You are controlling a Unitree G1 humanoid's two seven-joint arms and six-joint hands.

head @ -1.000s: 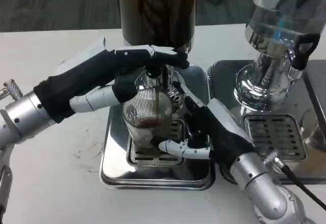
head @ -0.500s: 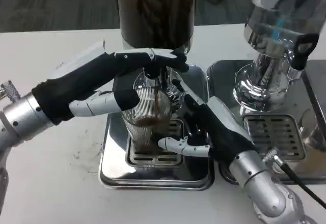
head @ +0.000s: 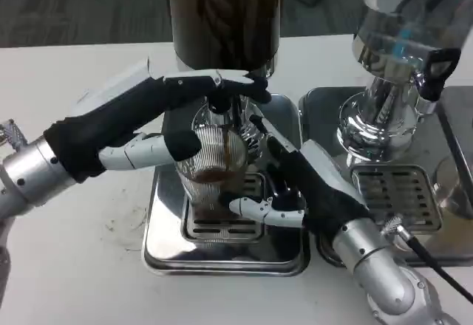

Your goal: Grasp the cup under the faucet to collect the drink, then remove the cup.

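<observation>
My right hand [head: 295, 185] is open beside the clear ribbed cup [head: 211, 168] on the drip tray [head: 222, 247], just under the faucet [head: 220, 107]. A thin dark stream runs from the faucet into the cup; brown liquid pools low inside. My left hand [head: 166, 114] reaches over the faucet lever, fingertips [head: 255, 89] at its far side (contact itself hard to confirm). The dark drink dispenser [head: 222, 15] stands behind; a second, clear dispenser [head: 399, 52] stands to the right on its own tray.
</observation>
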